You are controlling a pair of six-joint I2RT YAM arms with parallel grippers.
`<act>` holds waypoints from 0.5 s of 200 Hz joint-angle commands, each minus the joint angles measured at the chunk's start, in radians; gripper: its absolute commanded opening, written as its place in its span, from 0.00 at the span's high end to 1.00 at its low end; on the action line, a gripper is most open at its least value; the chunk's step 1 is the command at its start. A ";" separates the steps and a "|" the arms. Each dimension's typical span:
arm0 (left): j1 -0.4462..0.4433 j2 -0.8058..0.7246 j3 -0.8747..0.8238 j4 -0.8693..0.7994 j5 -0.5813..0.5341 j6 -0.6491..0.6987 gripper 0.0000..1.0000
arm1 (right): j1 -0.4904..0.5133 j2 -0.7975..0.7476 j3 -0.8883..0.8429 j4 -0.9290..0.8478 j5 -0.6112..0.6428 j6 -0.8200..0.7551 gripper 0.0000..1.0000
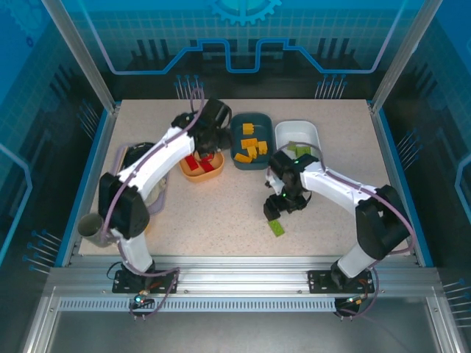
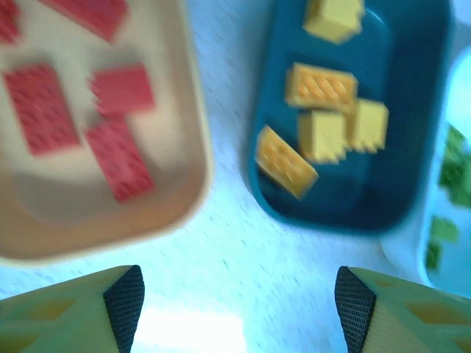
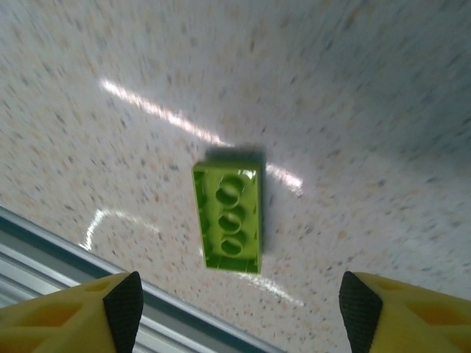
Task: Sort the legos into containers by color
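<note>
right wrist | green lego (image 3: pixel 227 218) | underside up | long axis oblique to table (image 3: pixel 331 110) edge

A robot lab cell: aluminium-profile frame (image 1: pixel 235 281) along the bottom and blue gear-printed panels (image 1: pixel 294 29) across the top enclose a speckled table (image 1: pixel 213 220).

White arms (image 1: pixel 158 162), black joints, lilac cables (image 1: pixel 110 213), yellow black-padded fingers (image 3: pixel 59 316).
</note>
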 commanded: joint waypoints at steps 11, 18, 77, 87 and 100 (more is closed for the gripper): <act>-0.045 -0.184 -0.327 0.192 0.153 -0.072 0.26 | 0.072 0.098 0.004 -0.036 0.027 0.034 0.27; -0.055 -0.222 -0.387 0.225 0.175 -0.076 0.25 | 0.078 0.122 0.011 -0.033 0.028 0.040 0.27; -0.067 -0.505 -0.691 0.351 0.256 -0.120 0.20 | 0.097 0.260 0.061 -0.006 0.075 0.051 0.40; -0.058 -0.527 -0.706 0.356 0.263 -0.120 0.20 | 0.102 0.270 0.066 -0.006 0.085 0.056 0.43; -0.046 -0.541 -0.721 0.355 0.268 -0.130 0.20 | 0.110 0.286 0.073 -0.007 0.095 0.063 0.46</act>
